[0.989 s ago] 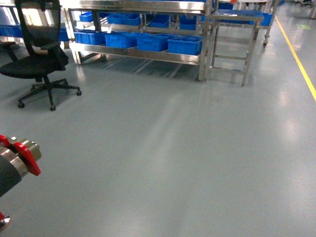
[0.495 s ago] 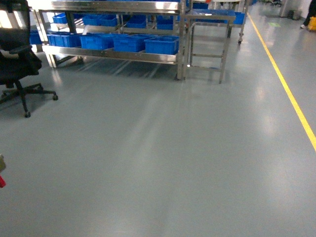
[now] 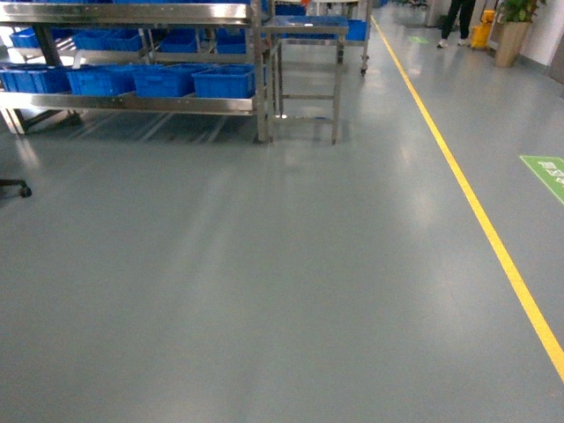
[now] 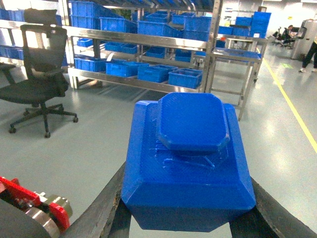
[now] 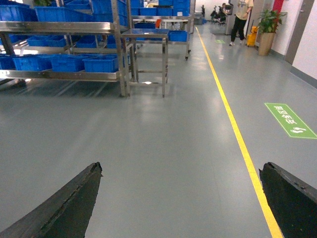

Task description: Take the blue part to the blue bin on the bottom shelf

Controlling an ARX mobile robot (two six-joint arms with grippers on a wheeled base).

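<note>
between the left gripper (image 4: 185, 218) jaws the blue part (image 4: 187, 158) sat clamped, so pickup looked done, while the right gripper (image 5: 181, 198) hung apart and empty, the bottom shelf (image 3: 132, 103) bins (image 3: 223, 82) well off.

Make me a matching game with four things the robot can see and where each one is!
Things:
1. blue part
2. blue bins
3. yellow line
4. office chair

Places:
A. painted along the grey floor
B. in a row on the bottom shelf
C. held in the left hand
D. standing on the floor in front of the rack

Pairs: 1-C, 2-B, 3-A, 4-D
</note>
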